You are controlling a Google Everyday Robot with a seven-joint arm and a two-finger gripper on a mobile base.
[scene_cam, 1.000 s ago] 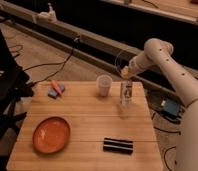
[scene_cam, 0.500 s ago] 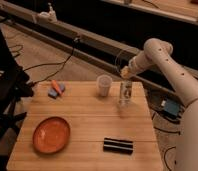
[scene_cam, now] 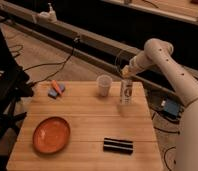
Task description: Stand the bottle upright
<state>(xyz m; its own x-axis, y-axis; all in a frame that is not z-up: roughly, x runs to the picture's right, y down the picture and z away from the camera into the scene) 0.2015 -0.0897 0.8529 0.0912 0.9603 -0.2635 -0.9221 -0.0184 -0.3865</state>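
I have the gripper (scene_cam: 126,73) at the far right part of the table (scene_cam: 92,117), hanging at the end of the white arm (scene_cam: 164,62), which reaches in from the right of the view. From here I cannot tell whether the gripper is parted, closed or clamped on anything.

Directly beneath the gripper is the bottle (scene_cam: 125,92). It stands on its base on the wood, long axis vertical, with its top pointing straight up into the gripper. The top meets the gripper's tip, and I cannot make out whether there is any gap. It shows no lean that I can see.

Just to the view's left of the gripper, and a little lower, the translucent cup (scene_cam: 104,85) stands upright with its mouth up, near the bottle but apart from it. Well below the gripper, toward the table's near edge, a flat black bar (scene_cam: 117,145) lies with its length running across the view. Far down and to the left of the gripper sits an orange plate (scene_cam: 51,134). Far to the left, at about the bottle's level, a small blue and orange item (scene_cam: 56,89) lies on the wood.
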